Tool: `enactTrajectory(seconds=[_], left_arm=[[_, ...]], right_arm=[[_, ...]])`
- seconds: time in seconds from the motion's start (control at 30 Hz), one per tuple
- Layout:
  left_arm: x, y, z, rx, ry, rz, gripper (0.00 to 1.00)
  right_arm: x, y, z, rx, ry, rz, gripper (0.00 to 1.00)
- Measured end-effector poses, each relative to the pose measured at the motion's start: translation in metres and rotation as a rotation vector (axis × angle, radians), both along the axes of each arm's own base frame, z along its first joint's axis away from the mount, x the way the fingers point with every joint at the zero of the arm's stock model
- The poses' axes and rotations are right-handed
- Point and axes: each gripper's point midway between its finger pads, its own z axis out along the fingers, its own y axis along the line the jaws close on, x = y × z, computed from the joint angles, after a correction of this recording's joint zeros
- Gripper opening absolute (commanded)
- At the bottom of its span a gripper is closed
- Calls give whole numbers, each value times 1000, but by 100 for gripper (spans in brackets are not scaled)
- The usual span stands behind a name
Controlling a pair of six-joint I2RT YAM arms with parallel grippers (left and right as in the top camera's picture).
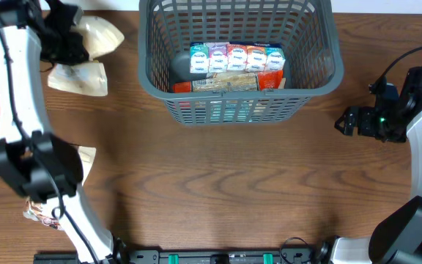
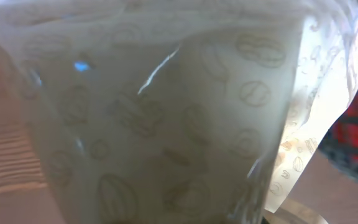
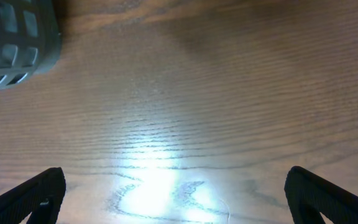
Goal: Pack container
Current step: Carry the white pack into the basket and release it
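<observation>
**Left end effector: securing the cream packet before transfer**

Left end effector (image 1: pixel 66 40) sits at the upper left of the overhead view, against a cream packet (image 1: pixel 102 35), with part of it folded just below. The wrist view shows only printed film, so spread or clamped cannot be told. Confirm a firm pinch on one packet alone. Lift high over the rim of the basket (image 1: pixel 240 94), top centre on the surface (image 1: pixel 233 183), and release beside the cartons (image 1: pixel 237 57). Right end effector (image 3: pixel 173 183) hangs spread over bare wood.

Dk grey lattice basket (image 1: pixel 233 108) — upright, open top, partly filled — at far ctr of wood table (image 1: pixel 218 183).
</observation>
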Motion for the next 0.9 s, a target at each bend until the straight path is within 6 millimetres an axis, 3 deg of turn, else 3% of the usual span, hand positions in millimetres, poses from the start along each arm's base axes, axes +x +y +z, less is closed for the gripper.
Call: enactTrajectory(seconds=[0.13,0.27,0.37,0.47,0.6,0.77,0.9], left_arm=[[-16,-13,61,26,-139,-12,6],[-37,-39,125,54,-303,-59,5],[-59,-75,164,63,-408,-167,6],[-76,-125,192,71,-515,-346,6],[-89,-200,212,94,-644,-632,6],[-96,-289,220,174,-817,-997,6],[-79,-328,206,225,-883,-1136,5]], right_arm=[[1,0,0,-1,-2,0,99],[1,-1,0,-2,-5,0,99],[1,0,0,-2,-5,0,99],[1,0,0,-1,-3,-1,99],[1,0,0,-1,-4,-1,99],[0,0,0,1,-1,-4,99],[0,0,0,2,0,-7,99]])
